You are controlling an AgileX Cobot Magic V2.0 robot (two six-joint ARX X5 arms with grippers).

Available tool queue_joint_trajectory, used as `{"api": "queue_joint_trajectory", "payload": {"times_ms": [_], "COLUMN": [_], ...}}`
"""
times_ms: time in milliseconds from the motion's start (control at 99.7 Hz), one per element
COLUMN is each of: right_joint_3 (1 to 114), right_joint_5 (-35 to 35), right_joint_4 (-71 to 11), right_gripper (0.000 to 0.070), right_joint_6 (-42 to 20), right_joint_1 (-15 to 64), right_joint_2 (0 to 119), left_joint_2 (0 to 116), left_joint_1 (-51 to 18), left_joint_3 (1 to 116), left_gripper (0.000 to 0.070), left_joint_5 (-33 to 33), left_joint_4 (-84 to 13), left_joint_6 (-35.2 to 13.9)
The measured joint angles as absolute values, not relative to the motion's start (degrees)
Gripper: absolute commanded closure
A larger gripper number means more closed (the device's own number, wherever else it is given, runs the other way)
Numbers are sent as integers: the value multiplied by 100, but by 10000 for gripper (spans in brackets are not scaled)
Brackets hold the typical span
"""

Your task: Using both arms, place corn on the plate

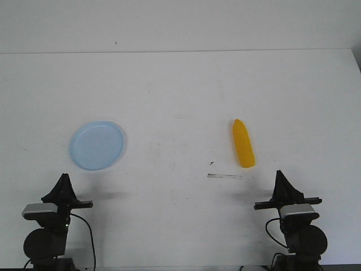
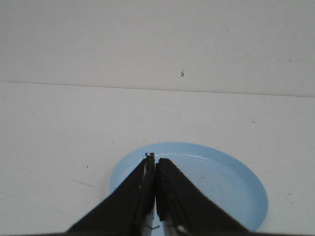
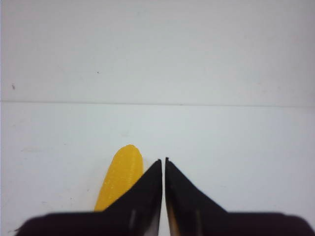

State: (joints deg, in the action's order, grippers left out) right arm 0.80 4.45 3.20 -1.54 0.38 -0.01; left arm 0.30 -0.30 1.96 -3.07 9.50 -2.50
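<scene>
Though empty, both end effectors [image 2: 155, 164] [image 3: 163, 164] closed.

A bright yellow-orange corn cob [image 1: 243, 143] lies flat on the white tabletop [image 1: 180, 90], right of centre. It is bumpy and plastic-looking, tapered, with its pointed end facing away from the robot and its blunt end nearer. It tilts slightly, the far tip leaning left. Well apart from it, on the left side, sits a round, shallow, pale blue translucent plate [image 1: 97, 145] with a slightly raised rim. The plate rests flat and holds nothing.
</scene>
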Motion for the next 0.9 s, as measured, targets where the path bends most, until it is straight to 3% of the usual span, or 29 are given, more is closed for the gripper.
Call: {"api": "queue_joint_trajectory", "payload": {"times_ms": [612,903], "right_joint_3": [80,80], "right_joint_5": [445,445], "right_joint_4": [320,320], "right_gripper": [691,691], "right_joint_6": [-154,-156], "right_joint_1": [38,38], "right_joint_2": [-1,-1], "left_joint_2": [30,307], "left_joint_1": [-30,-30], "left_joint_3": [224,1219], "left_gripper": [699,699], "left_joint_5": [-307,-307], "left_joint_4": [969,998], "left_joint_6": [-250,-250]}}
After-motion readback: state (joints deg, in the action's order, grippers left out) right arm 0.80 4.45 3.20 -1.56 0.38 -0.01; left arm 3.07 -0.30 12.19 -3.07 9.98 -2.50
